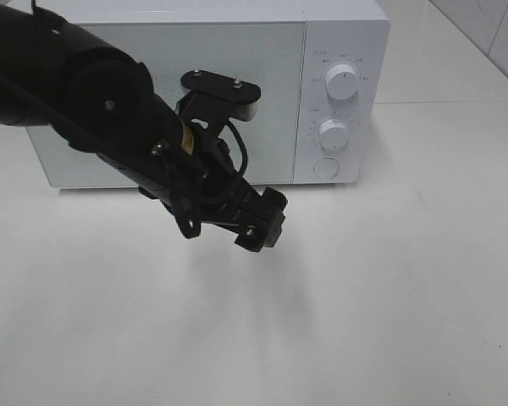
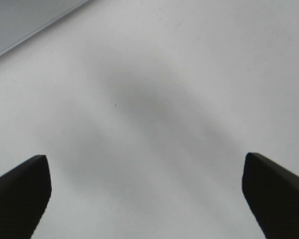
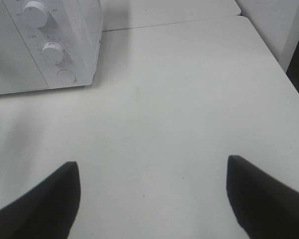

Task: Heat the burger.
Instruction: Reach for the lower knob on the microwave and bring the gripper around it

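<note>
Looking down from the high camera, we see the left arm (image 1: 85, 85) reach in from the left edge and cross the front of a white microwave (image 1: 169, 51). The microwave's door (image 1: 262, 101) is shut. To the right of the door sits the control panel, with an upper knob (image 1: 342, 83), a lower knob (image 1: 333, 133) and a round button (image 1: 325, 167) beneath them.

The left end effector (image 1: 267, 222) hangs above the white counter (image 1: 406, 304), in front of the microwave and a little left of the seam between door and panel. In the left wrist view its two dark fingers (image 2: 20, 194) stand far apart with only counter between them, so it is open and holds nothing. A soft grey shadow (image 2: 154, 109) lies on the counter ahead of them.

The right end effector (image 3: 152, 167) shows only in its own wrist view. Its fingers (image 3: 45, 199) are spread wide over bare counter (nothing sits between them either), so it is open too. The microwave's panel corner appears in that view, well apart from the fingers.

As for the burger, none of the three views shows it, so we cannot tell where it is.
</note>
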Action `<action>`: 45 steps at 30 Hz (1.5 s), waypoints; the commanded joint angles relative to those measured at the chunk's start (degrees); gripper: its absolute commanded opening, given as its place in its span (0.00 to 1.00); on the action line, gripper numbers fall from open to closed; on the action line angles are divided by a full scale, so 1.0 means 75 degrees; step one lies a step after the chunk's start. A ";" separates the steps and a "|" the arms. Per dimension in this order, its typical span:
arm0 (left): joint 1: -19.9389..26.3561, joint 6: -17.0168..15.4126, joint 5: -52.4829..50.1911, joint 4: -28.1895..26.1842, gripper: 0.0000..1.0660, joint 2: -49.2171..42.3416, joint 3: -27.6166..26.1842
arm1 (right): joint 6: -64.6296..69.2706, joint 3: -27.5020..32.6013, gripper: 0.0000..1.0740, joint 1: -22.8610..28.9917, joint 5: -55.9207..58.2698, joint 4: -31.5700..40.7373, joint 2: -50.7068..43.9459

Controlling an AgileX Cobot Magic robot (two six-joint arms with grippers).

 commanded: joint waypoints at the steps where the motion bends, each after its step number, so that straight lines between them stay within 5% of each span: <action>1: -0.0015 -0.0008 0.1222 0.0053 0.96 -0.0466 -0.0076 | -0.0015 0.0023 0.71 -0.0053 -0.0008 0.0015 -0.0191; 8: 0.0031 -0.0267 0.2628 0.0558 0.96 -0.1008 -0.0076 | -0.0015 0.0023 0.71 -0.0053 -0.0008 0.0015 -0.0191; 11: 0.0588 -0.0451 0.3346 0.0542 0.96 -0.1337 -0.0076 | -0.0015 0.0023 0.71 -0.0053 -0.0008 0.0015 -0.0191; 19: 0.2040 -0.0145 0.3980 0.0435 0.96 -0.2055 -0.0076 | -0.0015 0.0023 0.71 -0.0053 -0.0008 0.0015 -0.0191; 21: 0.2979 0.0252 0.4186 0.0229 0.96 -0.2468 -0.0076 | -0.0015 0.0023 0.71 -0.0053 -0.0008 0.0015 -0.0191; 25: 0.3789 0.0565 0.4339 0.0000 0.96 -0.2827 0.0031 | -0.0015 0.0023 0.71 -0.0053 -0.0008 0.0015 -0.0191; 32: 0.5325 0.0924 0.4377 -0.0344 0.96 -0.3934 0.1154 | -0.0015 0.0023 0.71 -0.0053 -0.0008 0.0015 -0.0191; 45: 0.5714 0.0978 0.4576 -0.0336 0.96 -0.6066 0.3201 | -0.0015 0.0023 0.71 -0.0053 -0.0008 0.0015 -0.0191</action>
